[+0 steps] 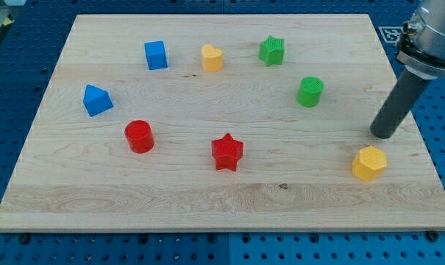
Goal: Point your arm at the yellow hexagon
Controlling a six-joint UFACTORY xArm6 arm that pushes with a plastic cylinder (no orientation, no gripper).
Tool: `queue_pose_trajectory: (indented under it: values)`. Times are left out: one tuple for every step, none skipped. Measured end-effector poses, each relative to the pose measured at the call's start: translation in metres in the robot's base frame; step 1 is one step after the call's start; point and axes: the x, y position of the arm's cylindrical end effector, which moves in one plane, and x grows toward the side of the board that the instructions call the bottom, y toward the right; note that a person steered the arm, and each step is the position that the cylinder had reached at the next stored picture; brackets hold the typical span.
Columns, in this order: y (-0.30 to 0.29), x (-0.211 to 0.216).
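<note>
Eight ridged plastic blocks sit on a pale wooden board (207, 191): two each of blue, red, green and yellow. The yellow hexagon (369, 163) lies near the view's bottom right corner. My tip (384, 135), the blunt end of a smooth dark rod with nothing to clamp, hovers just behind that hexagon, apart from it.

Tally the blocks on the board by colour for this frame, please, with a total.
Blue: 2, cube and blue block
Yellow: 2, hexagon and yellow block
Green: 2, green star and green cylinder
Red: 2, red cylinder and red star
Total: 8
</note>
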Motion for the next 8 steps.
queue_pose_trajectory:
  values:
    - [-0.021,-0.004]
    - [-0.047,-0.004]
    - [-0.061,0.005]
    - [-0.068,0.018]
    - [-0.068,0.018]
    - [-0.068,0.021]
    - [-0.068,0.021]
    - [-0.068,0.023]
